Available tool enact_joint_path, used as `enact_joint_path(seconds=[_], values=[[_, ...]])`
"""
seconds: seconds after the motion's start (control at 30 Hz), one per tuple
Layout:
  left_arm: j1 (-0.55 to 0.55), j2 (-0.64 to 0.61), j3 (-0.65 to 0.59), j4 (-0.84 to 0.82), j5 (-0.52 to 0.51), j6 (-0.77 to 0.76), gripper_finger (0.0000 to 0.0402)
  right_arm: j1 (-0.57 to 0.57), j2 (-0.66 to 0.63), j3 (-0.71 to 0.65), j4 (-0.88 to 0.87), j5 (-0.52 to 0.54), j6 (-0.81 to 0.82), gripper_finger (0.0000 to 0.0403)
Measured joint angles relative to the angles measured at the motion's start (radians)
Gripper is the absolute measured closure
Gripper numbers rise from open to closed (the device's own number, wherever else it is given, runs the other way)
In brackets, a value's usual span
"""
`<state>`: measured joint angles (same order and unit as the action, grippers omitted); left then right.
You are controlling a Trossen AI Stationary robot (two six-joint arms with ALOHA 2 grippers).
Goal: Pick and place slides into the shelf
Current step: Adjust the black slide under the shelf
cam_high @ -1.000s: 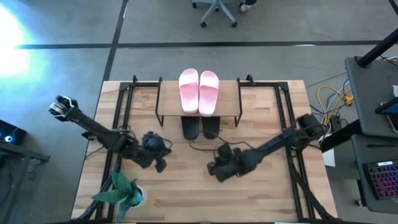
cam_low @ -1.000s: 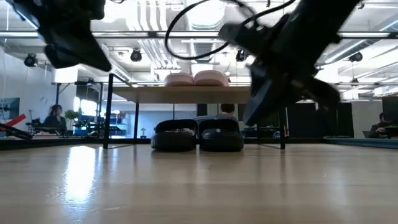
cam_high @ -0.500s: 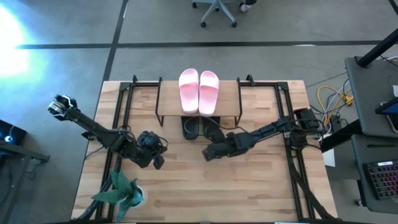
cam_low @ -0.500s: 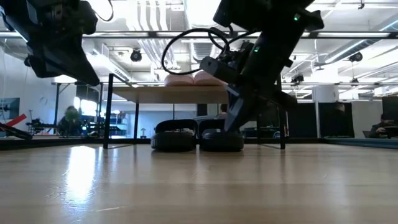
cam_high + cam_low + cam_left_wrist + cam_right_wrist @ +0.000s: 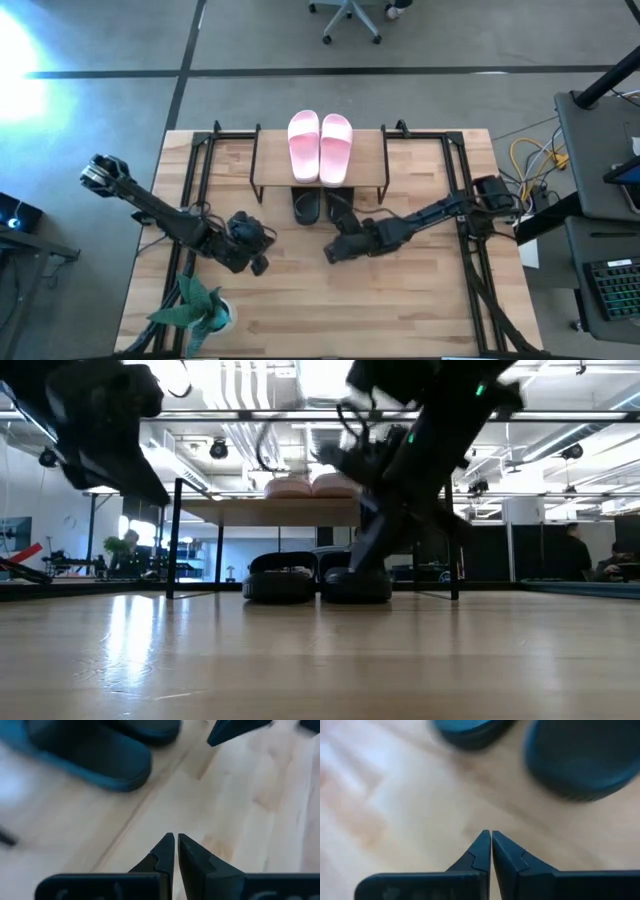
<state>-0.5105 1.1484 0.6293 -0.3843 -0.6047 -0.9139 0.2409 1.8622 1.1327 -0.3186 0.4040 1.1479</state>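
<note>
Two light pink slides [image 5: 320,147] lie side by side on the shelf's top board [image 5: 368,150]. The two dark slides [image 5: 322,205] rest on the table beneath it, heels sticking out toward the near edge; the low view shows them [image 5: 318,577] under the board [image 5: 225,512]. My right gripper [image 5: 332,252] is shut just near of the dark slides, which appear close ahead in its wrist view [image 5: 582,757]. My left gripper [image 5: 258,263] is shut, left and near of them [image 5: 95,757]. Neither touches anything.
A green leafy plant [image 5: 198,308] stands at the table's near left corner, close to my left arm. Black metal frame rails [image 5: 200,170] run along the table's left and right sides. Bare wood lies between the grippers and the near edge.
My right gripper has moved from the table's middle toward the far edge and slightly left, closing on the dark slides' heels, with its arm stretched out lower. It has stayed shut. The slides have not moved.
</note>
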Motion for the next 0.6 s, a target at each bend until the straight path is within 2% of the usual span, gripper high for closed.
enact_joint_path(seconds=[0.1,0.2,0.3,0.33,0.4,0.5,0.6], values=[[0.0,0.093,-0.006,0.146,0.0,0.196,0.0393,0.07,-0.002,0.03,0.0,0.044,0.038,0.0394],[0.007,0.205,-0.006,0.305,0.0,0.365,0.0393,0.161,-0.012,0.056,-0.035,0.216,0.192,0.0394],[0.044,0.311,0.002,0.365,-0.013,0.349,0.0393,0.257,-0.032,0.076,-0.137,0.444,0.449,0.0394],[0.059,0.341,0.005,0.367,-0.022,0.325,0.0393,0.282,-0.038,0.082,-0.182,0.491,0.523,0.0394],[0.091,0.396,0.01,0.377,-0.034,0.294,0.0393,0.322,-0.045,0.096,-0.298,0.525,0.631,0.0394],[0.13,0.452,0.014,0.439,-0.033,0.297,0.0393,0.354,-0.047,0.126,-0.464,0.512,0.719,0.0394],[0.163,0.482,0.016,0.538,-0.032,0.336,0.0393,0.377,-0.049,0.153,-0.559,0.5,0.785,0.0394]])
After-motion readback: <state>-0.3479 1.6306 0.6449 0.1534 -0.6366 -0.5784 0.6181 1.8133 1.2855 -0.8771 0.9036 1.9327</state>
